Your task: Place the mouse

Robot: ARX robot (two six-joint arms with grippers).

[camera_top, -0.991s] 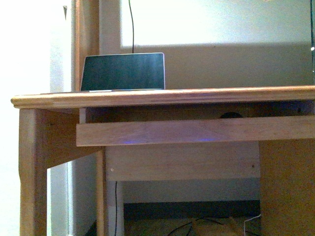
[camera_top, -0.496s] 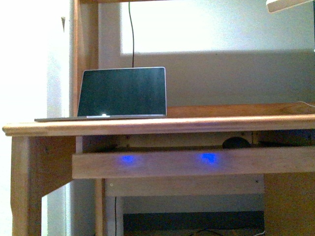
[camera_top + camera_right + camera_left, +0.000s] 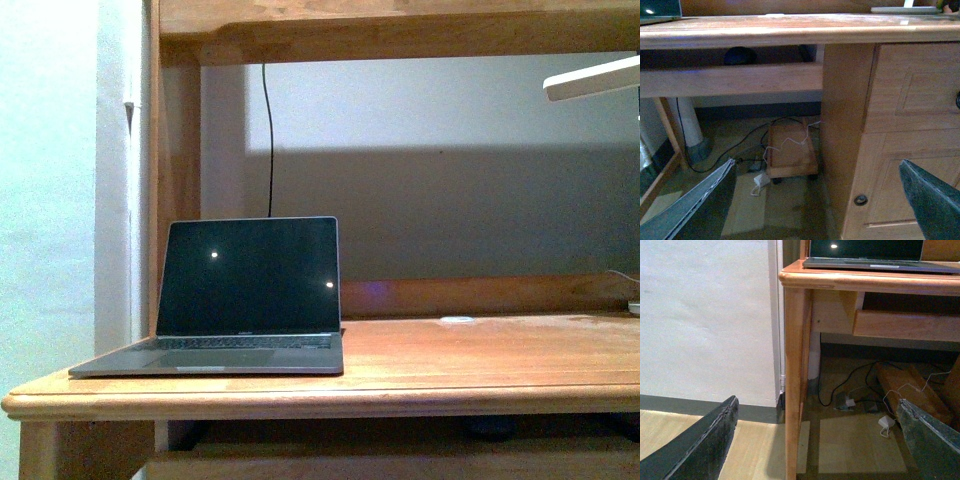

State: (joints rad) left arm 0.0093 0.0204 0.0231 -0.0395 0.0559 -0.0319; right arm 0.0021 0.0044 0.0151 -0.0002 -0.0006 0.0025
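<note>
The mouse [image 3: 737,55] is a small dark domed shape on the pull-out shelf under the desk top, seen in the right wrist view. In the front view it shows only as a dark lump [image 3: 490,428] in the gap below the desk edge. My right gripper [image 3: 815,205] is open and empty, low in front of the desk and well below the mouse. My left gripper [image 3: 815,440] is open and empty, near the floor by the desk's left leg [image 3: 794,380]. Neither arm shows in the front view.
An open laptop [image 3: 250,290] with a dark screen sits at the left of the wooden desk top [image 3: 480,360]. A small flat white disc [image 3: 457,319] lies near the back. A white lamp head [image 3: 595,78] hangs upper right. Drawers [image 3: 912,115] are at the right; cables and a wooden block [image 3: 790,150] lie on the floor.
The front view has risen from below the desk edge to above the desk top. The laptop and desk surface now show fully, and the shelf with the mouse has dropped to the bottom edge.
</note>
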